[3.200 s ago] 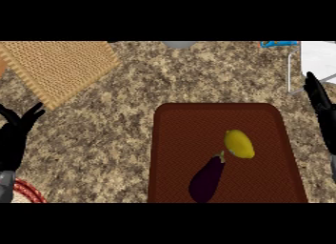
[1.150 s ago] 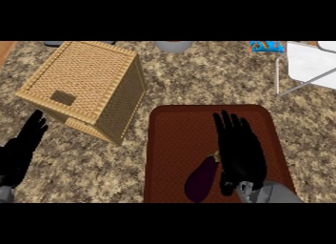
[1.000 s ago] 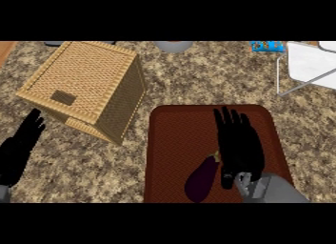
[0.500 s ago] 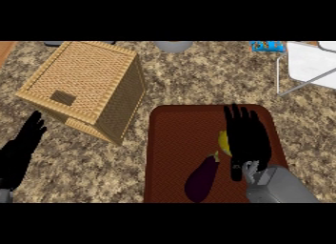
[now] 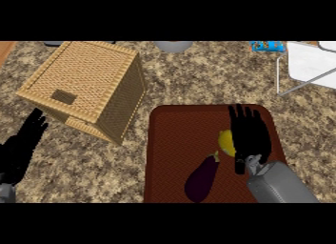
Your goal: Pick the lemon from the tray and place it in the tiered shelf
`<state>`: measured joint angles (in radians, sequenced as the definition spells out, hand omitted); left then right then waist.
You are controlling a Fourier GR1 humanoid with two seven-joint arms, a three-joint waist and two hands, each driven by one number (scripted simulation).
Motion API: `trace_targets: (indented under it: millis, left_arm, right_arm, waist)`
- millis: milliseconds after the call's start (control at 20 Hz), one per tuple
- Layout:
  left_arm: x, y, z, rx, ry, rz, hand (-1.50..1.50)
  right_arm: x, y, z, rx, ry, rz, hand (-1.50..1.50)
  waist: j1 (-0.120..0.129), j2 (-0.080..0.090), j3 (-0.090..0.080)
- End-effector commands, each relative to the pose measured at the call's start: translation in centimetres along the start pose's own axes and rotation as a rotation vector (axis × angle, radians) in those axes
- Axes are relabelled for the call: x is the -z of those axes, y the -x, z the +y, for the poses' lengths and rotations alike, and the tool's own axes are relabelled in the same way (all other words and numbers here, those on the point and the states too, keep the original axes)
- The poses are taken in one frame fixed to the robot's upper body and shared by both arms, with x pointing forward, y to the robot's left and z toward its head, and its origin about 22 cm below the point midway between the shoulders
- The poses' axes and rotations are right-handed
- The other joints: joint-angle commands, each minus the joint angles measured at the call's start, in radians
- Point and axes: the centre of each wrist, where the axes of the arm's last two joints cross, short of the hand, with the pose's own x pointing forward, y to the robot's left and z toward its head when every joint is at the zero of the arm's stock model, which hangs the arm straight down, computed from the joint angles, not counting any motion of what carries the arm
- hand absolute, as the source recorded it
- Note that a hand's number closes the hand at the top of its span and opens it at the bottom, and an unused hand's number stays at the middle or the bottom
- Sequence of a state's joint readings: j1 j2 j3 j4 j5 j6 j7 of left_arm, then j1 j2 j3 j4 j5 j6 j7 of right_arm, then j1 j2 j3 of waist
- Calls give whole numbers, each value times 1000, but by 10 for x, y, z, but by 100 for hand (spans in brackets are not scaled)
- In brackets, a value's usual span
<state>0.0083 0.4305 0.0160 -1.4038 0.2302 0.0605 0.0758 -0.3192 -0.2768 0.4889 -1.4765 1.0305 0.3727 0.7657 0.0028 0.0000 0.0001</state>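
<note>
While the fingers of the right hand (image 5: pixel 249 136) stay straight and spread, they have slid right and now lie over the right half of the small yellow lemon (image 5: pixel 226 142), not curled round it. Lemon sits on the dark red rectangular tray (image 5: pixel 176 143), beside the dark purple eggplant (image 5: pixel 201 178). No grasp yet. White wire tiered shelf (image 5: pixel 312 66) waits at far right. Left hand (image 5: pixel 15 153) rests open at lower left, near the woven wicker box (image 5: pixel 86 86).
</note>
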Motion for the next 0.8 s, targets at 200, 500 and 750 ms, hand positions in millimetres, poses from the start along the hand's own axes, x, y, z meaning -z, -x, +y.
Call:
trace_targets:
  millis: [200,500,750]
  left_arm:
    - [10,8,5,-19,18,6,0]
    - [4,1,10,10,-5,-1,0]
    - [-7,-2,5,6,-3,-7,0]
  right_arm:
    - [29,4,17,-1,-29,4,-150]
    - [10,7,26,53,-52,5,150]
    - [44,4,27,-16,-39,-41,150]
  waist:
    - [0,1,0]
    - [-3,-1,0]
    - [5,0,0]
